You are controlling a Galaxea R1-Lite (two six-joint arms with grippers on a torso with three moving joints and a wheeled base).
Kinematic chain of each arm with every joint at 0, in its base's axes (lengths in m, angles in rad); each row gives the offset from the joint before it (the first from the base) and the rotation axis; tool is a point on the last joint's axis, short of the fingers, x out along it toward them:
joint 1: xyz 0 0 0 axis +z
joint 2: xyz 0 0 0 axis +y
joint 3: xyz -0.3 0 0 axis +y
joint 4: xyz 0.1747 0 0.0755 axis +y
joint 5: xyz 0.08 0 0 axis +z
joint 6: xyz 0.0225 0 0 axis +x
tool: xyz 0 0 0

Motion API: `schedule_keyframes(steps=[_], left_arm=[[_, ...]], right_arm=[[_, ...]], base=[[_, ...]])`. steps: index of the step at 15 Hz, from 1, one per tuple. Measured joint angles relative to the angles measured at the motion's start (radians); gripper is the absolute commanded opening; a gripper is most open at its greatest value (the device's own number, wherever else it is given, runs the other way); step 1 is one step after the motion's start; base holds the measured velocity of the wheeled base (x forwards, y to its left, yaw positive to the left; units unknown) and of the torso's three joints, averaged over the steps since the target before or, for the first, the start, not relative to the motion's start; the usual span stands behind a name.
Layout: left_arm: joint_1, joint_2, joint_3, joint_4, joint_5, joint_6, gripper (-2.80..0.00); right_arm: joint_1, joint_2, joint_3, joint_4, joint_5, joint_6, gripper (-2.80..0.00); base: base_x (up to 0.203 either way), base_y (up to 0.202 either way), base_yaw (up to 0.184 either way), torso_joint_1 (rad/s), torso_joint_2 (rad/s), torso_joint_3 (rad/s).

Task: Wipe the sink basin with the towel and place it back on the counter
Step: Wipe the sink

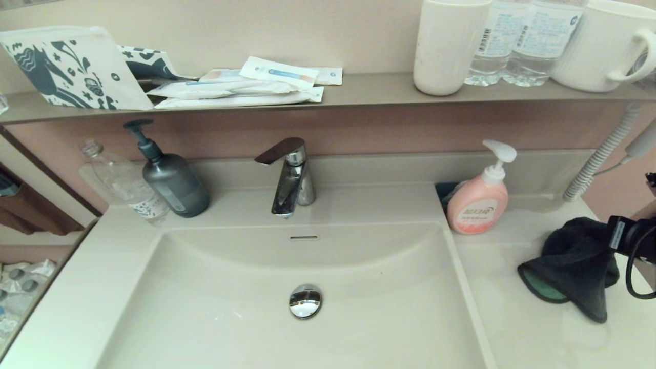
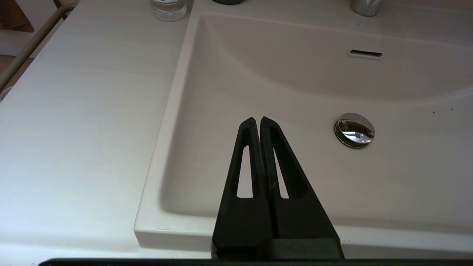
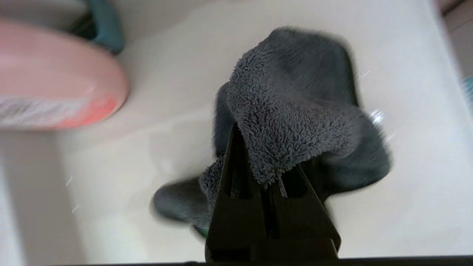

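The dark grey fluffy towel hangs bunched over the right wing of the cream counter, right of the sink basin. My right gripper is shut on a fold of the towel, and the cloth drapes over the fingertips. I cannot tell whether its lowest corner touches the counter. The basin holds only its chrome drain plug and overflow slot. My left gripper is shut and holds nothing, hovering over the basin's front left part, out of the head view.
A pink pump soap bottle stands just left of the towel, with a teal object behind it. The faucet, a grey pump bottle and a clear bottle line the back ledge. A coiled cord hangs at the far right.
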Motion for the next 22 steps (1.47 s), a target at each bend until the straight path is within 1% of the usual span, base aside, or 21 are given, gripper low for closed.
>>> schedule_keyframes(steps=[2, 6, 7, 10, 12, 14, 15, 17, 18, 19, 21, 22], left_arm=[[0.0, 0.0, 0.0, 0.0, 0.0, 0.0, -2.8], [0.0, 0.0, 0.0, 0.0, 0.0, 0.0, -2.8], [0.0, 0.0, 0.0, 0.0, 0.0, 0.0, -2.8], [0.0, 0.0, 0.0, 0.0, 0.0, 0.0, -2.8], [0.0, 0.0, 0.0, 0.0, 0.001, 0.0, -2.8], [0.0, 0.0, 0.0, 0.0, 0.0, 0.0, -2.8], [0.0, 0.0, 0.0, 0.0, 0.0, 0.0, -2.8], [0.0, 0.0, 0.0, 0.0, 0.0, 0.0, -2.8], [0.0, 0.0, 0.0, 0.0, 0.0, 0.0, -2.8], [0.0, 0.0, 0.0, 0.0, 0.0, 0.0, -2.8], [0.0, 0.0, 0.0, 0.0, 0.0, 0.0, -2.8], [0.0, 0.0, 0.0, 0.0, 0.0, 0.0, -2.8]], right_arm=[[0.042, -0.024, 0.015, 0.051, 0.007, 0.002, -2.8], [0.149, -0.046, 0.069, 0.056, 0.005, 0.003, -2.8], [0.171, -0.05, 0.083, 0.055, 0.003, 0.002, 0.0], [0.2, -0.058, 0.105, 0.061, 0.003, 0.004, 0.0], [0.207, -0.068, 0.115, 0.094, 0.002, 0.003, 0.0], [0.217, -0.09, 0.105, 0.187, 0.001, 0.0, 0.0], [0.22, -0.101, 0.086, 0.254, 0.003, -0.001, 0.0], [0.222, -0.122, 0.009, 0.434, 0.011, -0.001, 0.0], [0.222, -0.135, -0.014, 0.498, 0.014, -0.001, 0.0], [0.221, -0.149, -0.029, 0.532, 0.014, -0.002, 0.0], [0.207, -0.169, -0.046, 0.543, 0.004, -0.007, 0.0], [0.194, -0.175, -0.049, 0.542, -0.006, -0.02, -2.8]], base=[[0.0, 0.0, 0.0, 0.0, 0.0, 0.0], [0.0, 0.0, 0.0, 0.0, 0.0, 0.0], [0.0, 0.0, 0.0, 0.0, 0.0, 0.0], [0.0, 0.0, 0.0, 0.0, 0.0, 0.0], [0.0, 0.0, 0.0, 0.0, 0.0, 0.0], [0.0, 0.0, 0.0, 0.0, 0.0, 0.0], [0.0, 0.0, 0.0, 0.0, 0.0, 0.0], [0.0, 0.0, 0.0, 0.0, 0.0, 0.0], [0.0, 0.0, 0.0, 0.0, 0.0, 0.0], [0.0, 0.0, 0.0, 0.0, 0.0, 0.0], [0.0, 0.0, 0.0, 0.0, 0.0, 0.0], [0.0, 0.0, 0.0, 0.0, 0.0, 0.0]])
